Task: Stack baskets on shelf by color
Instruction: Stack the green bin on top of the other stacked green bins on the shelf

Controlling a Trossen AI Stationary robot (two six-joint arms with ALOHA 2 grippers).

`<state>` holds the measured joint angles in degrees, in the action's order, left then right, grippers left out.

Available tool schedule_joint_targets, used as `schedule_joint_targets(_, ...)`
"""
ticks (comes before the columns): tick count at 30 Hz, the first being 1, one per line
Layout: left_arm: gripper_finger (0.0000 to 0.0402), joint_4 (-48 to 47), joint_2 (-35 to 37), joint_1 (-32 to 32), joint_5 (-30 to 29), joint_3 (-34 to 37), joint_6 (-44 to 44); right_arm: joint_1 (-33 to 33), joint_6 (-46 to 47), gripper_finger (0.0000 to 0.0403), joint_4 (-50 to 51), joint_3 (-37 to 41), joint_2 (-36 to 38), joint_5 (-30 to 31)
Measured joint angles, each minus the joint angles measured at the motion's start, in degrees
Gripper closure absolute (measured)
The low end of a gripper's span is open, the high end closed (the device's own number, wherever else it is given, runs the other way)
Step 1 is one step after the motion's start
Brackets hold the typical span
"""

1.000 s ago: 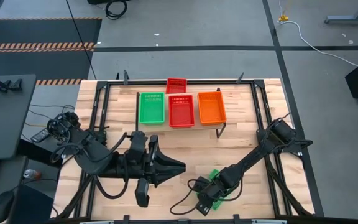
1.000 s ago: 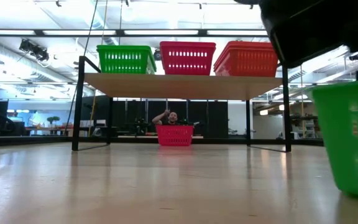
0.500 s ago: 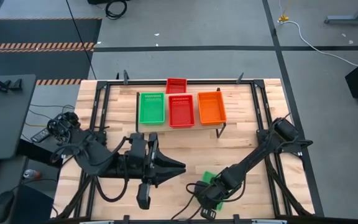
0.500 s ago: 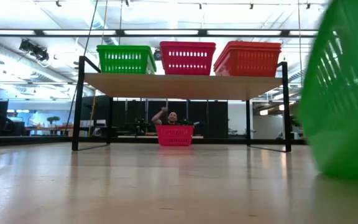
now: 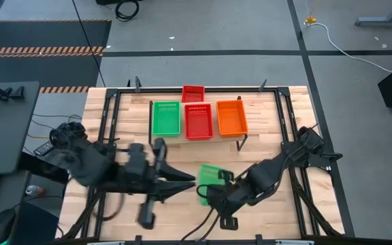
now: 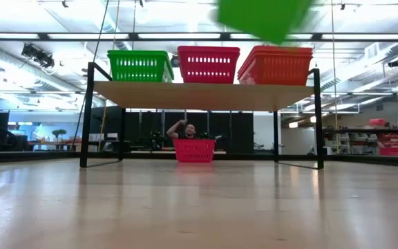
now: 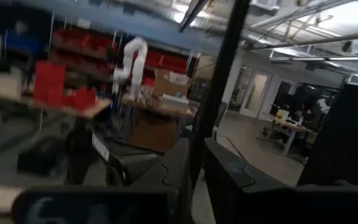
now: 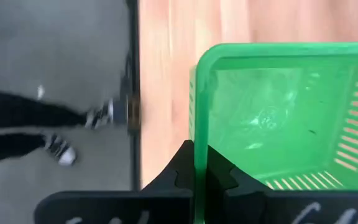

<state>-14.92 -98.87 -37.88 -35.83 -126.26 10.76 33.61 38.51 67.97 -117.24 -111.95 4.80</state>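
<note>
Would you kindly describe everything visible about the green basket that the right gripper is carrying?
The green basket is a shallow rectangular tray of glossy plastic with slotted walls and a solid floor, and looks empty. The right gripper is shut on its rim, one finger on each side of the wall. It hangs in the air, tilted, above the table's middle, in front of the shelf; nothing else touches it.

The right gripper (image 5: 205, 192), clamped on the rim of a green basket (image 5: 209, 175), is now lifted off the tabletop and carried nearer the shelf (image 5: 240, 139). The left gripper (image 5: 182, 182) has stayed in nearly the same place.
</note>
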Motion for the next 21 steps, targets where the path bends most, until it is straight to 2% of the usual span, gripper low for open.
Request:
schedule_joint_targets(4, 0.0349, -0.73, 0.2, -0.84, -1.87, -4.21, -6.84, -1.1, -11.38, 0.0396, 0.23, -7.34, 0.1, 8.55)
schedule_joint_targets(9, 0.0349, -5.32, 0.13, -0.44, -7.39, -8.74, -11.57, -5.25, -21.68, 0.0396, 0.0, -11.09, 0.1, 15.95)
schedule_joint_targets(15, 0.0349, -1.2, 0.9, 0.37, -9.36, -8.71, -15.34, -13.22, -31.11, 0.0395, -6.13, -11.14, 0.07, 15.72)
schedule_joint_targets(21, 0.0349, 1.05, 0.9, 1.76, -8.64, -8.65, -16.15, -22.42, -37.42, 0.0394, -14.48, -11.16, 0.07, 11.87)
